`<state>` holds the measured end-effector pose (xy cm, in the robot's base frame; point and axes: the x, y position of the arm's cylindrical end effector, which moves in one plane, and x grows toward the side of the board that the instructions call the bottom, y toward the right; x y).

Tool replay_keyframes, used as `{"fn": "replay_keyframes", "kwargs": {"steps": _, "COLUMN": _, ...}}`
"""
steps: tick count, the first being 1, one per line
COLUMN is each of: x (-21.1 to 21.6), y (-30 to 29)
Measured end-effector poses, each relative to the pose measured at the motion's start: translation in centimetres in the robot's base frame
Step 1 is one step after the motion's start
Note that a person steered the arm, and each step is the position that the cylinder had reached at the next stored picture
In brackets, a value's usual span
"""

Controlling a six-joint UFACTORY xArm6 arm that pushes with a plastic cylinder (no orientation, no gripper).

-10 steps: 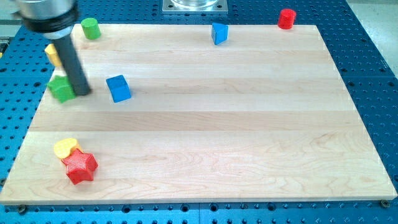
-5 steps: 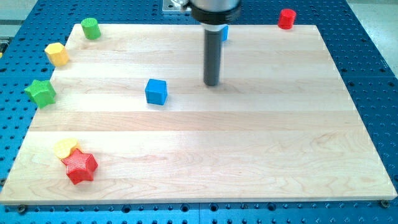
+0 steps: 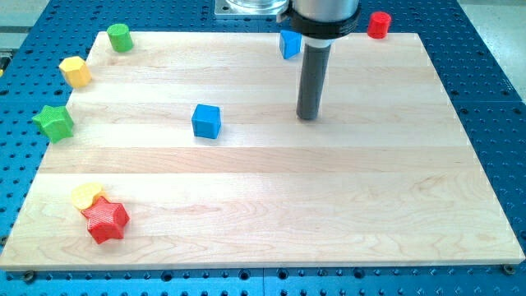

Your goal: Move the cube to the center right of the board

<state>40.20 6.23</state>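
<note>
Rightward since earlier — my tip (image 3: 307, 117), bare rod without fingers, well right of blue cube (image 3: 206, 121) on wood-grain board (image 3: 329, 205).

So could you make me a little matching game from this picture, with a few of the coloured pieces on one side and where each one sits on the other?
Things:
1. blue cube
2. red star
3. red cylinder
4. my tip

Places:
A. view's top right, at the board's edge
B. view's bottom left, touching a yellow block
C. left of centre
D. near centre, right of the cube, apart from it

Pairs: 1-C, 2-B, 3-A, 4-D
</note>
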Motion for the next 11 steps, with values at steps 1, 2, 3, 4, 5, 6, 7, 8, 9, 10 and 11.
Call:
{"fn": "replay_keyframes", "kwargs": {"steps": 1, "x": -1.2, "y": -0.7}}
{"fn": "replay_keyframes", "kwargs": {"steps": 2, "x": -4.8, "y": -3.7}}
{"fn": "replay_keyframes", "kwargs": {"steps": 3, "x": -3.5, "y": -12.6}}
{"fn": "replay_keyframes", "kwargs": {"steps": 4, "x": -0.6, "y": -17.2}}
{"fn": "replay_keyframes", "kwargs": {"steps": 5, "x": 2.7, "y": -13.1}}
{"fn": "replay_keyframes", "kwargs": {"steps": 6, "x": 3.4, "y": -5.5}}
{"fn": "replay_keyframes", "kwargs": {"steps": 7, "x": 3.4, "y": -9.8}}
{"fn": "replay_keyframes", "kwargs": {"steps": 8, "x": 4.9, "y": -15.7}}
{"fn": "replay_keyframes", "kwargs": {"steps": 9, "x": 9.5, "y": -13.6}}
{"fn": "replay_keyframes", "kwargs": {"steps": 10, "x": 8.8, "y": -7.0}}
{"fn": "replay_keyframes", "kwargs": {"steps": 11, "x": 5.7, "y": -4.4}}
